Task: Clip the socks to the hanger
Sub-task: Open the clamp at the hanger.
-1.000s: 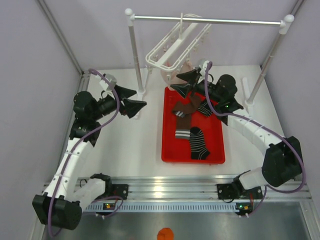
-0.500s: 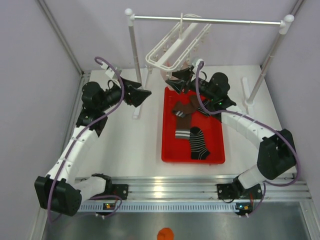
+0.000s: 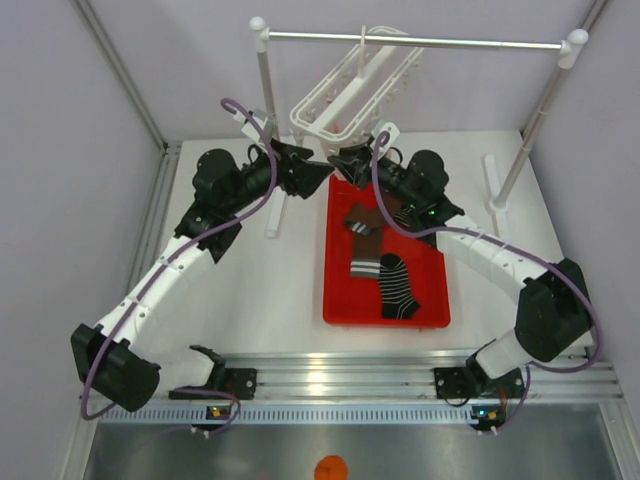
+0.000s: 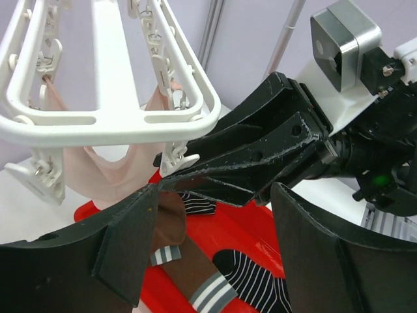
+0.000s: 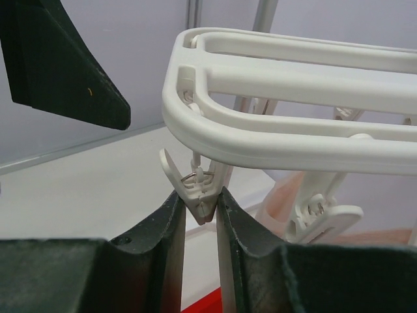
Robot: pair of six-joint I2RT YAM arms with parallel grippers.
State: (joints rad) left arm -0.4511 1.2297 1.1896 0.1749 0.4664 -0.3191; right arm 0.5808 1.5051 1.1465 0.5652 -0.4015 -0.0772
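Note:
The white hanger (image 3: 345,95) hangs from the crossbar, with small pegs dangling. My right gripper (image 3: 347,160) is under its near corner, and in the right wrist view (image 5: 202,203) the fingers are pressed on both sides of one dangling peg (image 5: 199,186). My left gripper (image 3: 308,166) is open and empty just left of the right gripper, and in its own view (image 4: 215,195) it faces that gripper. Two brown socks (image 3: 363,222) (image 3: 365,266) and two black striped socks (image 3: 399,287) (image 3: 406,217) lie in the red tray (image 3: 335,300).
The stand's white posts (image 3: 265,100) and metal crossbar (image 3: 420,41) stand at the back. A pale pink fabric item (image 4: 117,173) is clipped under the hanger. Pale lilac walls close in both sides.
My left gripper has swung right toward the hanger's near corner. My right gripper has moved left to the hanging peg. The socks have not moved.

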